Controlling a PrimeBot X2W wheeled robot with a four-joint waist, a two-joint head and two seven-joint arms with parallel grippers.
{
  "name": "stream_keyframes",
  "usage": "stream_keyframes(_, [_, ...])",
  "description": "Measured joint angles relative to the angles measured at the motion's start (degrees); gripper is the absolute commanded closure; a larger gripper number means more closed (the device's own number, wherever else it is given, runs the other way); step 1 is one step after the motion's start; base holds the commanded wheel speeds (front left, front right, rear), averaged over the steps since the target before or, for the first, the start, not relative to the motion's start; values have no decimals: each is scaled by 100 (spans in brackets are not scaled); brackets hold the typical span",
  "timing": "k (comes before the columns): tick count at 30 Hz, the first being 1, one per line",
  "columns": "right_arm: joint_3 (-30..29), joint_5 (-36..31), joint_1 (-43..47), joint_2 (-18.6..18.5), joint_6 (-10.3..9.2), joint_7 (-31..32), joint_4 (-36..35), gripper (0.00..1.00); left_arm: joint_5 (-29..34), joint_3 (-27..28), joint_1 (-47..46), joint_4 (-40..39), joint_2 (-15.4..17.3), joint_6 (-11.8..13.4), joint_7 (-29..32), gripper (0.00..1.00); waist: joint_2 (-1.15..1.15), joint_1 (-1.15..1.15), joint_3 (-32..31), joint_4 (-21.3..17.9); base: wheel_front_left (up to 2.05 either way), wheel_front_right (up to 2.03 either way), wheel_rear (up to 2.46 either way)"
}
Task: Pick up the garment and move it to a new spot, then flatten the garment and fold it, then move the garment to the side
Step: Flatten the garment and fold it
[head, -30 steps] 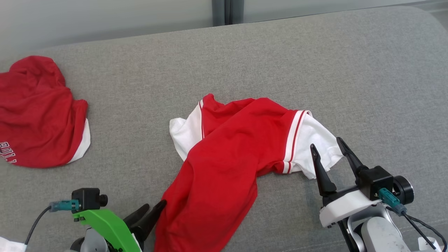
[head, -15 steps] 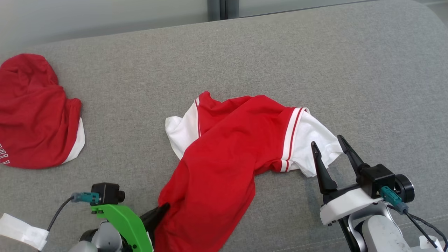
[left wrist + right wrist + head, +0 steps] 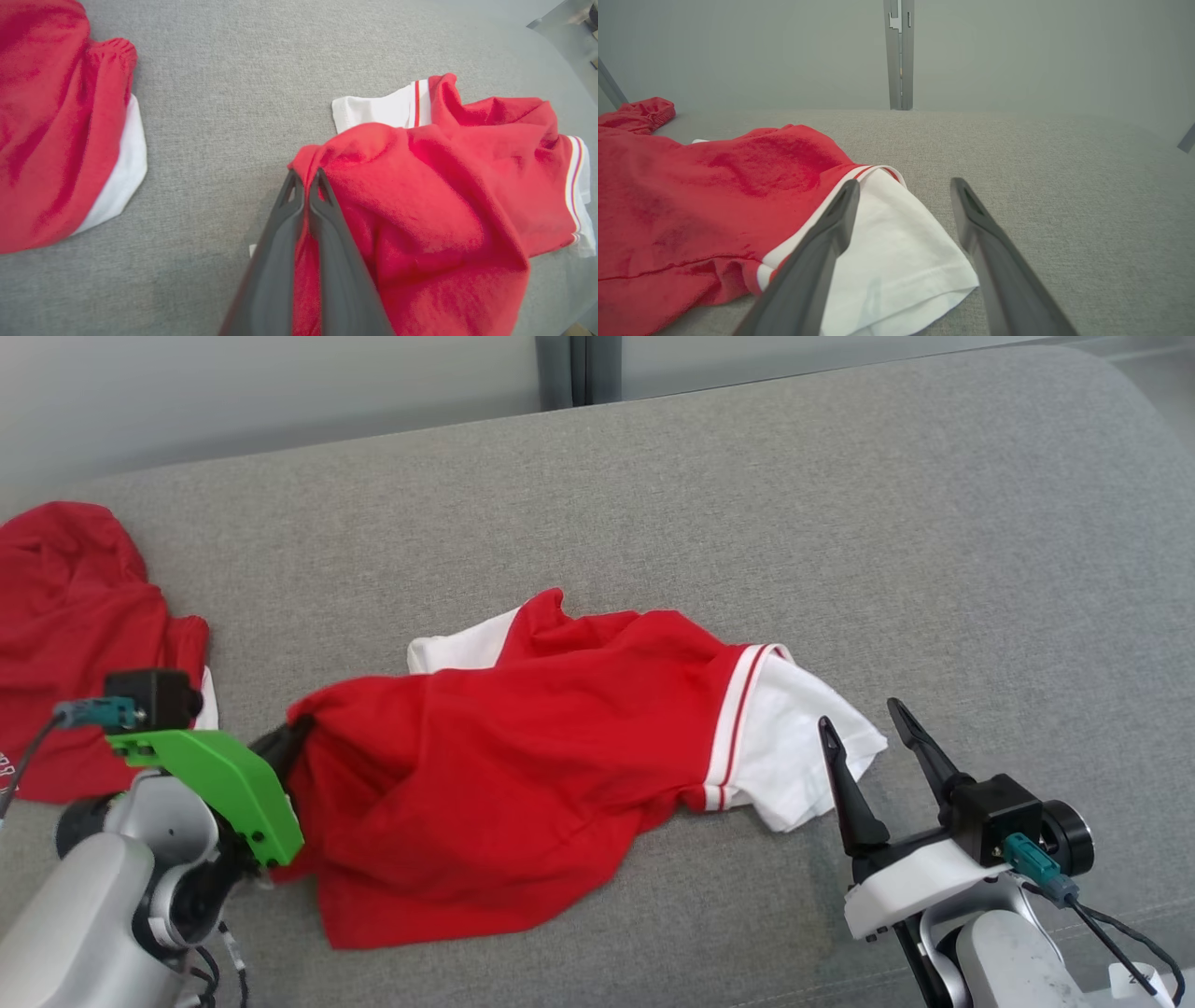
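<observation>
Pick-up in hand: the left gripper (image 3: 291, 733), centre-left, pinches the red-and-white shirt (image 3: 523, 765); next it should lift, the right gripper (image 3: 859, 712) standing spread lower right.

bare grey cushion (image 3: 840, 523) lies open beyond and right of the garment (image 3: 485, 784); another red garment (image 3: 65, 597) crowds the left.

The left gripper (image 3: 307, 173) is pinched tight on the edge of the shirt (image 3: 485, 775), with its pale forearm (image 3: 75, 915) angled in from the robot's left. The right gripper (image 3: 859, 714) sits low on the right, fingers spread wide and pointing forward, gripping nothing.
</observation>
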Motion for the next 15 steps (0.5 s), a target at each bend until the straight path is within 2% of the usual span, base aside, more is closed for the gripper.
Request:
stream_keyframes(6, [-9, -27, -1, -1, 0, 0, 2, 0, 512, -22, -409, 795, 93, 320, -248, 100, 0, 0, -8, -144, 0, 0, 0])
stream_keyframes(12, [-46, -49, 10, -2, 0, 0, -2, 0, 715, -94, -522, 1504, -126, 208, -891, 100, 0, 0, 3, -225, 0, 0, 0])
stream_keyframes(15, [-96, -83, 41, -1, 0, 0, -5, 0, 1042, -156, -618, 1769, -126, 218, -1404, 100, 0, 0, 0, -176, 0, 0, 0])
